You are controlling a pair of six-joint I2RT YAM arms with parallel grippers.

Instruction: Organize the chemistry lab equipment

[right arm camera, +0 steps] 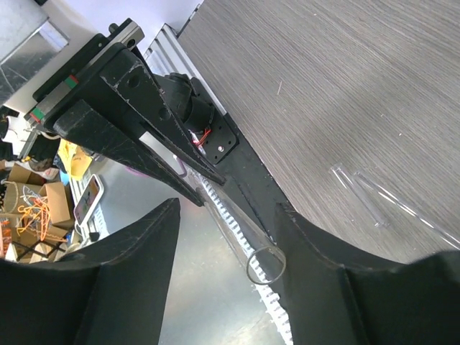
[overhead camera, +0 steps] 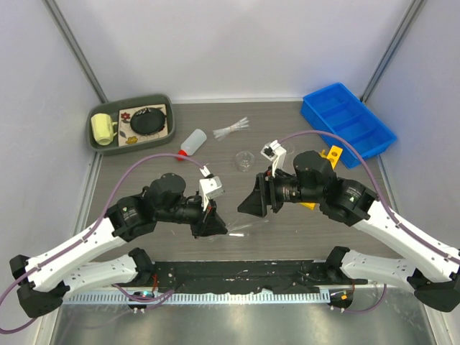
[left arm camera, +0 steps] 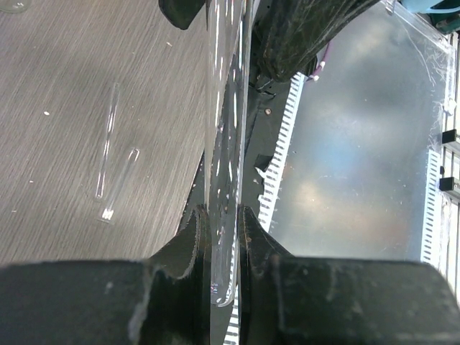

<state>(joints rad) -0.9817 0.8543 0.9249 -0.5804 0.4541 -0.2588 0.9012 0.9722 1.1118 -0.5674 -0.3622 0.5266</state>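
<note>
1. While the left arm stretches low across the dark grey wood-grain table [overhead camera: 302, 231] towards the centre, its forearm lies nearly level and its wrist is turned inward to face the right arm.
2. The left gripper [left arm camera: 221, 213] is clamped narrow on a long clear glass test tube [left arm camera: 224, 144]. The tube runs straight out past the fingertips, raised off the table.
3. The right arm comes in from the opposite side, elbow bent, wrist aimed back at the left one. The two grippers are close together, tip to tip.
4. The right gripper [right arm camera: 228, 215] stands with jaws apart. The open round mouth of the held tube sits between its fingers, close to one of them and not pinched.
5. Two loose clear glass tubes [left arm camera: 108, 147] lie side by side on the table, just beside the left gripper.
6. Dark green rectangular tray [overhead camera: 133, 146], far left corner: holds a yellow mug [overhead camera: 103, 129] and a round black object [overhead camera: 149, 120].
7. Blue plastic bin with dividers [overhead camera: 338, 108], far right, set at an angle.
8. White squeeze bottle with red cap [overhead camera: 192, 141] lies on its side near the tray.
9. Bundle of thin clear pipettes [overhead camera: 231, 129] lies just beyond the bottle; a small clear glass beaker [overhead camera: 244, 160] stands near them.
10. Long yellow rack with holes [overhead camera: 332, 153]: only parts of it show from under the right arm.
</note>
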